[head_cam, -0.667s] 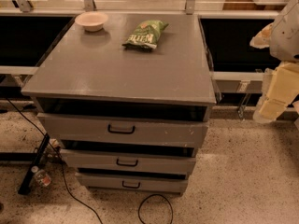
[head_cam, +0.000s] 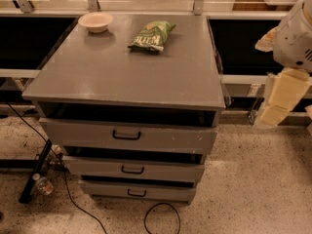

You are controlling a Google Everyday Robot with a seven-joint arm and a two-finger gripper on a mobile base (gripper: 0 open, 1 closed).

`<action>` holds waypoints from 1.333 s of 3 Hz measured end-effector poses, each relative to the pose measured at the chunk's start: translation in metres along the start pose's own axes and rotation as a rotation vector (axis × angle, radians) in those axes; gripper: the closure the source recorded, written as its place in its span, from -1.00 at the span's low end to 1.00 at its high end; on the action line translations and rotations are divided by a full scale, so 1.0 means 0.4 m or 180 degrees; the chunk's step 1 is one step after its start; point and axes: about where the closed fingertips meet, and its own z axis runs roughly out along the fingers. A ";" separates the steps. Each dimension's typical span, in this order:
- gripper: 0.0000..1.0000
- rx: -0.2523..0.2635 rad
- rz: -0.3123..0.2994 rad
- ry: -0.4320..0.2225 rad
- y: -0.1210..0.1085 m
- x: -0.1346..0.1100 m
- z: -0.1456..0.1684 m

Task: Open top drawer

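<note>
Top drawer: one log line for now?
top drawer: handle untouched | hand: right of cabinet, apart | on it: bowl, chip bag

I note a grey cabinet top (head_cam: 122,77): bowl (head_cam: 95,21) far left, green snack bag (head_cam: 152,35) far centre. The gripper (head_cam: 280,99) hangs beyond its right edge.

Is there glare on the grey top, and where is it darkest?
Camera view: a pale sheen lies across the cabinet top; the darkest shadow fills the gap above the top drawer; the pincer, hanging beside the cabinet's right side, is brightly lit.
</note>
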 end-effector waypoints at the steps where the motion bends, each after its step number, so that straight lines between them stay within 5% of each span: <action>1: -1.00 0.0113 0.0026 -0.0262 -0.037 -0.059 0.076; 4: -1.00 0.0241 0.0193 -0.0446 0.015 -0.037 0.052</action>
